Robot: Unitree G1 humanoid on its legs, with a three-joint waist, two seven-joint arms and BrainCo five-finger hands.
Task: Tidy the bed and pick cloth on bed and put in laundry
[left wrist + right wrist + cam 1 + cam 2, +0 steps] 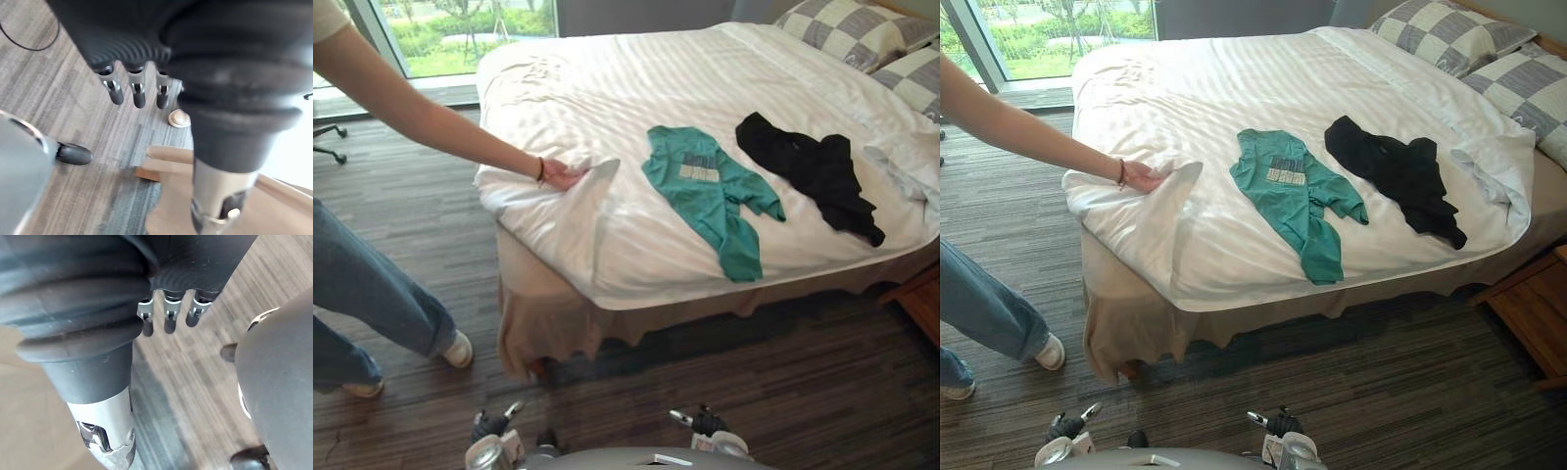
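Down low, the left robot hand (pixel 139 94) and right robot hand (pixel 168 317) hang over the floor (pixel 803 392) with fingers loose and straight, holding nothing, and further out a teal shirt (pixel 710 191) and black garment (pixel 813 171) lie on the bed (pixel 607 88), a person's hand (pixel 560 176) lifting the corner of its sheet.

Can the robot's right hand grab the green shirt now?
Probably not yet. The right hand hangs low over the floor, while the green shirt lies up on the bed, well ahead. Nothing covers the shirt; stepping closer should do.
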